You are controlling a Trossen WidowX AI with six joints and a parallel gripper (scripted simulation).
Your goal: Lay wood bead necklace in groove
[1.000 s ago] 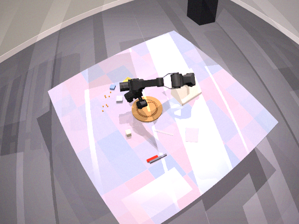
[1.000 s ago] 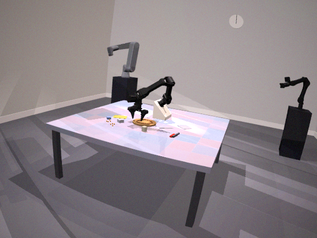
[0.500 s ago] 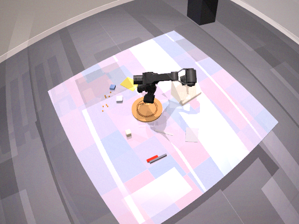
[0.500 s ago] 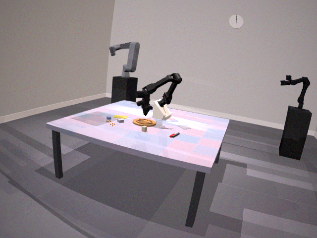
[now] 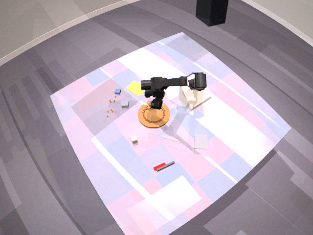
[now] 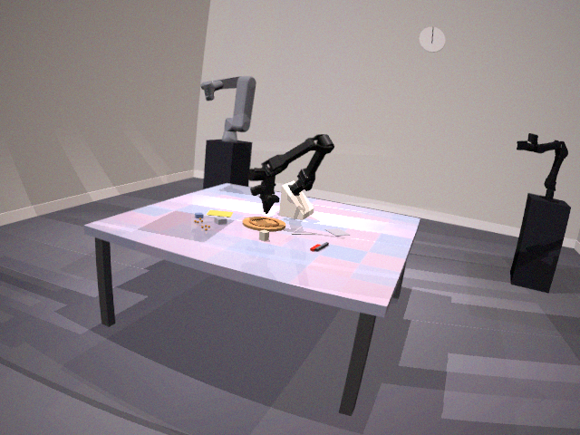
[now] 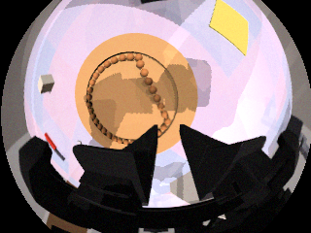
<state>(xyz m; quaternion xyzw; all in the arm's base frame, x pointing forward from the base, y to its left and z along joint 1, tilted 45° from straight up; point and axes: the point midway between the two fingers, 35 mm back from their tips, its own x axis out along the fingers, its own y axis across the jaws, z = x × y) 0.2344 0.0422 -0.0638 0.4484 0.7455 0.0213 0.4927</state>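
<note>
The round wooden bead board (image 5: 141, 120) (image 6: 247, 226) (image 7: 83, 87) lies flat on the table. The wood bead necklace (image 5: 153, 122) (image 7: 153, 89) lies on it. In the wrist view its left part follows the circular groove (image 7: 177, 94), while its right part runs nearly straight inside the circle, off the groove's right side. My gripper (image 5: 156, 108) (image 6: 266, 212) (image 7: 168, 128) is partly open, with a narrow gap and nothing between the fingertips. It is above the board; in the wrist view the left finger hides part of the necklace's lower end.
An off-white cube (image 5: 134, 139) (image 6: 264, 235) (image 7: 46, 83) stands near the board. A yellow sheet (image 5: 133, 87) (image 7: 230, 26), blue block (image 5: 117, 91), grey block (image 5: 124, 104) and loose orange beads lie on the board's other side. A red-and-grey pen (image 5: 159, 166), white stick (image 5: 171, 138) and pale square (image 5: 200, 141) lie apart.
</note>
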